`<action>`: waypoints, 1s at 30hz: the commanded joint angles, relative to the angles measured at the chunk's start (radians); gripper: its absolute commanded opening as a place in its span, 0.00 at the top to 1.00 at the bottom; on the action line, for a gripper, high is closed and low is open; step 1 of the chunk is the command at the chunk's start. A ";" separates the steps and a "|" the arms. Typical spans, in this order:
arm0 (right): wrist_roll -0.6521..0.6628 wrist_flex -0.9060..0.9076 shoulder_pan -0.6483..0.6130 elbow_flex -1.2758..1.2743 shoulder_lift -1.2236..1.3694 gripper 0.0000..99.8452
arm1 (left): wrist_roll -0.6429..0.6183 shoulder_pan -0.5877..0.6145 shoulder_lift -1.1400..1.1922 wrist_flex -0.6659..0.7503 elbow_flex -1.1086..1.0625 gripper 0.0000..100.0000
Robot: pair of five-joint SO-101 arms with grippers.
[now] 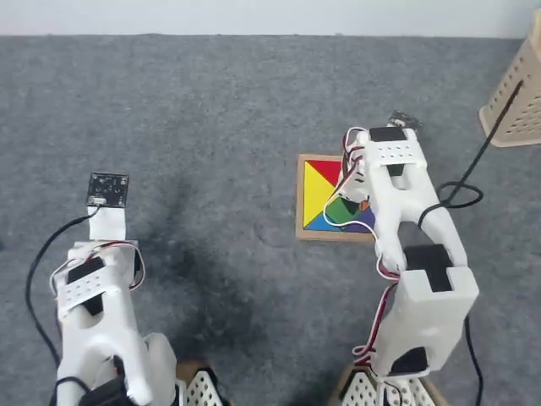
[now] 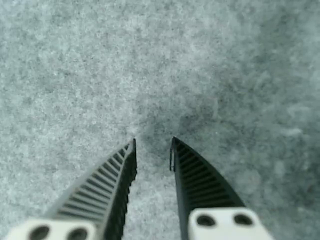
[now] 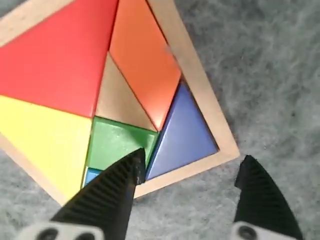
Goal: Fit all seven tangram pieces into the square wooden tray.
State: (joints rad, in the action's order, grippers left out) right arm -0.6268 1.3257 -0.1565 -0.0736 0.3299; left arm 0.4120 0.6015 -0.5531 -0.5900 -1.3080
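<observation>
The square wooden tray (image 1: 301, 203) lies on the grey carpet right of centre. In the right wrist view its rim (image 3: 200, 85) frames a red triangle (image 3: 55, 55), an orange piece (image 3: 142, 55), a yellow triangle (image 3: 45, 137), a green square (image 3: 112, 142), a purple-blue triangle (image 3: 182, 130) and a sliver of light blue (image 3: 92, 176). A tan triangular patch (image 3: 120, 102) shows between red, orange and green. My right gripper (image 3: 192, 160) hangs open over the tray's corner, one finger above the green square, the other outside the rim. My left gripper (image 2: 152, 142) is slightly open above bare carpet, holding nothing.
A beige perforated basket (image 1: 517, 89) stands at the far right edge, and the right arm's black cable (image 1: 473, 173) passes in front of it. The left arm (image 1: 93, 292) sits at the front left. Grey carpet covers the table.
</observation>
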 commanded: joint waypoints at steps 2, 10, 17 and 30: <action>0.147 0.021 0.019 0.064 -0.038 0.96 | 0.003 0.000 -0.002 0.011 0.041 0.89; 0.347 0.021 0.012 -0.100 -0.280 0.99 | 0.000 0.000 -0.005 0.011 0.045 0.89; 0.525 -0.147 0.019 -0.542 -0.673 0.99 | -0.002 0.000 -0.051 -0.025 0.047 0.89; 0.816 -0.211 0.012 -1.105 -1.389 0.99 | -0.046 0.000 -0.850 -0.635 0.076 0.89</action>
State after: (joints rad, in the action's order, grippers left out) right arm 0.1297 1.1185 -0.1596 -1.1293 -0.9053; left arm 0.3798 0.5999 -1.1715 -1.0978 -1.2727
